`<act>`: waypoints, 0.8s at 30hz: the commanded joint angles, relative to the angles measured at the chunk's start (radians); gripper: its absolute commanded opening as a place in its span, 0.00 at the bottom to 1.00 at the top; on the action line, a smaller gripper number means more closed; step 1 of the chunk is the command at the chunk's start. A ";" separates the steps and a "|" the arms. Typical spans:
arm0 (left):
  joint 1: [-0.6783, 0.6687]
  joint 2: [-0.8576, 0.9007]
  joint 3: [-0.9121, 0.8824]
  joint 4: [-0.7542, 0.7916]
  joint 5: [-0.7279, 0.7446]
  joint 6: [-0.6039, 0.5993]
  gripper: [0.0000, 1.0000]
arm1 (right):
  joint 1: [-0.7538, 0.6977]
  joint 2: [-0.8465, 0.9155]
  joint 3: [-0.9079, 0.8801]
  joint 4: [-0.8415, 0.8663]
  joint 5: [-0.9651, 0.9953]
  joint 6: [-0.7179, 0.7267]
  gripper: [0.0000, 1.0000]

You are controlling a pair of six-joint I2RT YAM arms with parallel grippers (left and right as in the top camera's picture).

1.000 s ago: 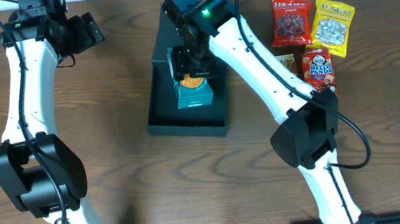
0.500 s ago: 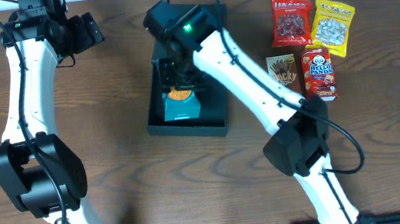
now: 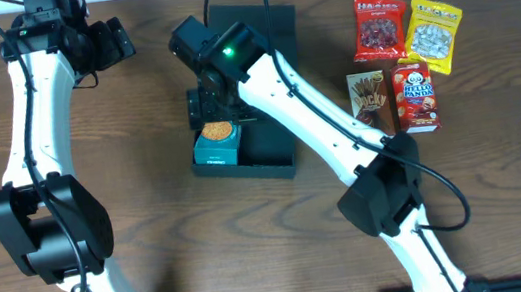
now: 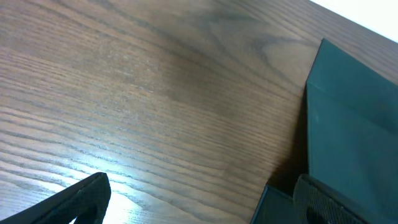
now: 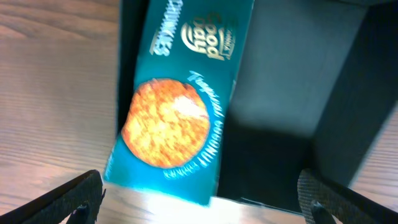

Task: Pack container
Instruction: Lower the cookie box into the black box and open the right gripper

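Container [image 3: 257, 155] with teal cookie box [image 3: 216, 144] at its lower-left corner.
Right pincer [image 3: 214, 112] spread open just above box, whose length runs vertically.

Overhead looks straight down; both wrist views, close, share the container [image 3: 266, 147].

HELLO PANDA on red box [image 3: 417, 95], Pocky on brown box [image 3: 368, 94], Chunkies on teal cookie box [image 5: 180, 106]
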 commanded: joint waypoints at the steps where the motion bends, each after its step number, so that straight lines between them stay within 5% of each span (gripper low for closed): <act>1: 0.005 0.001 0.003 -0.010 0.007 0.004 0.95 | -0.018 0.001 0.000 -0.014 0.003 -0.122 0.99; 2: 0.005 0.001 0.003 -0.010 0.007 0.004 0.95 | -0.019 0.001 0.000 -0.020 -0.016 -0.181 0.98; 3: 0.005 0.001 0.003 -0.010 0.007 0.004 0.95 | -0.019 0.001 0.000 -0.022 -0.030 -0.216 0.87; 6: 0.005 0.001 0.003 -0.010 0.007 0.004 0.95 | -0.008 0.001 0.000 -0.022 -0.053 -0.338 0.36; 9: 0.005 0.001 0.003 -0.010 0.007 0.004 0.95 | 0.008 0.003 -0.003 -0.009 -0.024 -0.477 0.02; 24: 0.005 0.003 0.000 -0.070 0.010 0.016 0.95 | -0.091 0.200 -0.004 0.012 -0.015 -0.498 0.01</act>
